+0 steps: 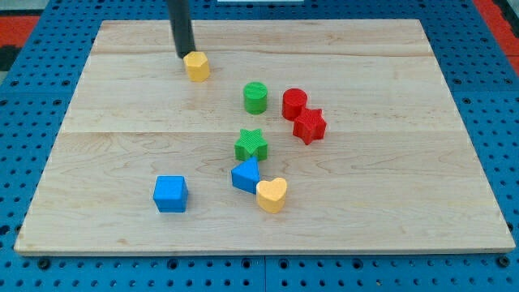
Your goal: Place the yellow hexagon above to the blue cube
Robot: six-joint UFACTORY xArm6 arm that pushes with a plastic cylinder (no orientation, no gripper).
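The yellow hexagon (197,66) sits near the view's top, left of centre, on the wooden board (122,122). My tip (185,55) is right against the hexagon's upper left side. The blue cube (170,194) sits far below it, near the view's bottom left. The hexagon is slightly to the right of the cube's column.
A green cylinder (255,96), a red cylinder (294,103) and a red star (309,126) sit right of centre. A green star (251,145), a blue triangle (246,175) and a yellow heart (272,195) cluster below the centre. A blue pegboard (32,146) surrounds the board.
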